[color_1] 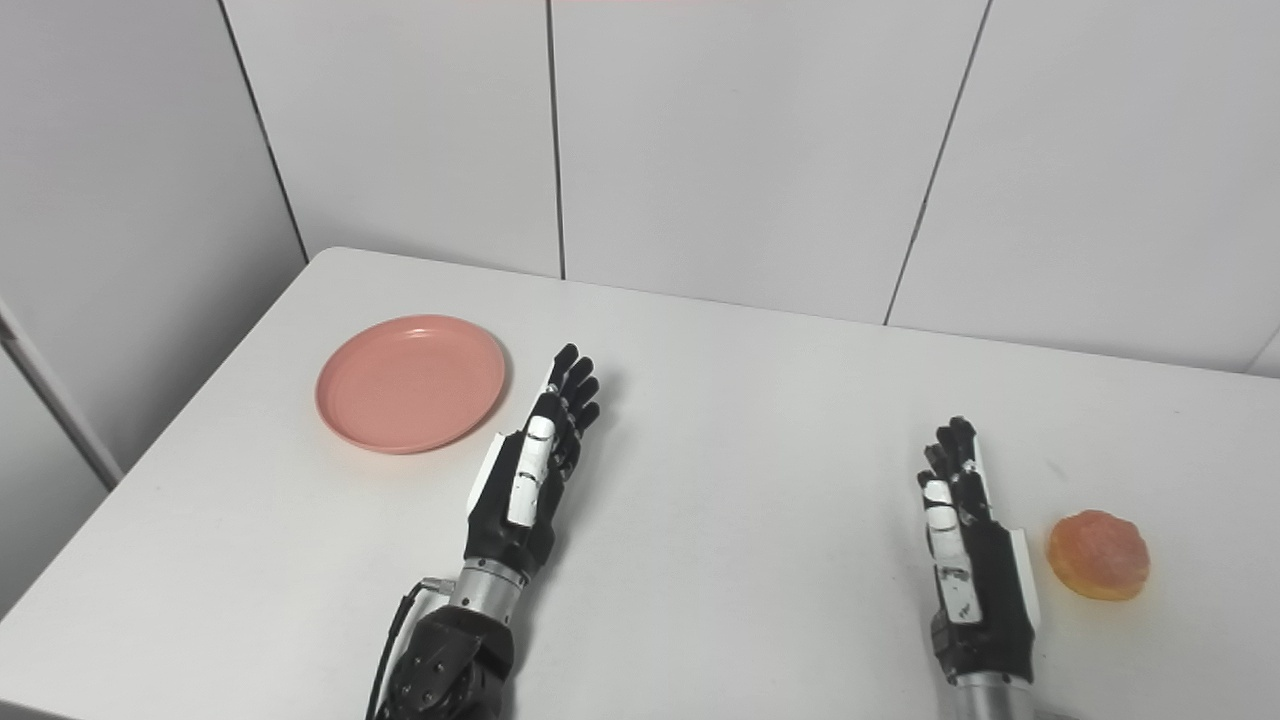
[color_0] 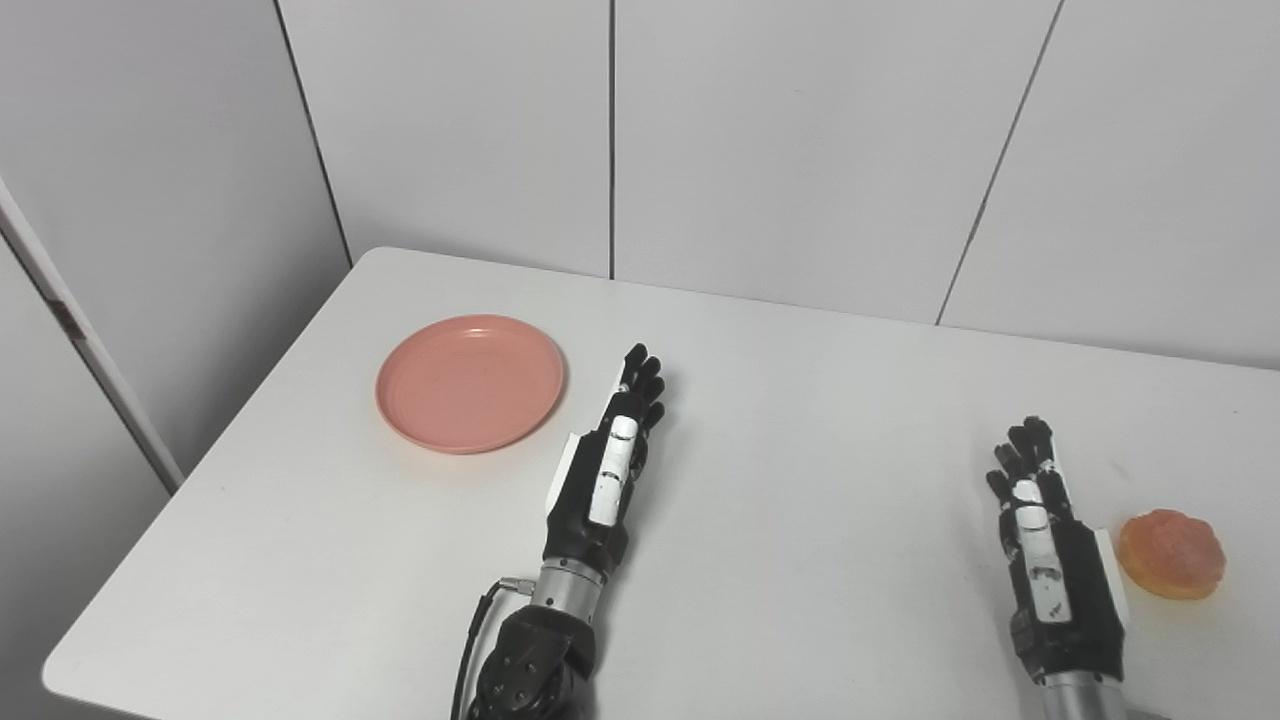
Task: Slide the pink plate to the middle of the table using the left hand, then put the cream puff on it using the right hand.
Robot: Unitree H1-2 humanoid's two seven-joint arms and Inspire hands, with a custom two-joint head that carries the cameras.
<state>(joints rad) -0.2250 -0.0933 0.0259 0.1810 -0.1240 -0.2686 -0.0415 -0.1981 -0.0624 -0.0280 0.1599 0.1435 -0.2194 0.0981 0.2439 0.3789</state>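
Your left hand [color_0: 608, 470] holds nothing, fingers straight and apart, with the plate [color_0: 469, 382] at its 10 o'clock. Your right hand [color_0: 1050, 548] likewise, with the cream puff [color_0: 1171, 554] just beside at 3 o'clock.

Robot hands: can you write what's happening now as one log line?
left hand open, beside round pink plastic plate | right hand open, beside orange cream puff | nothing held

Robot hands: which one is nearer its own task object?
The right robot hand: the cream puff lies just beside it, a narrow gap off. The left robot hand is farther from the pink plate. Neither touches.
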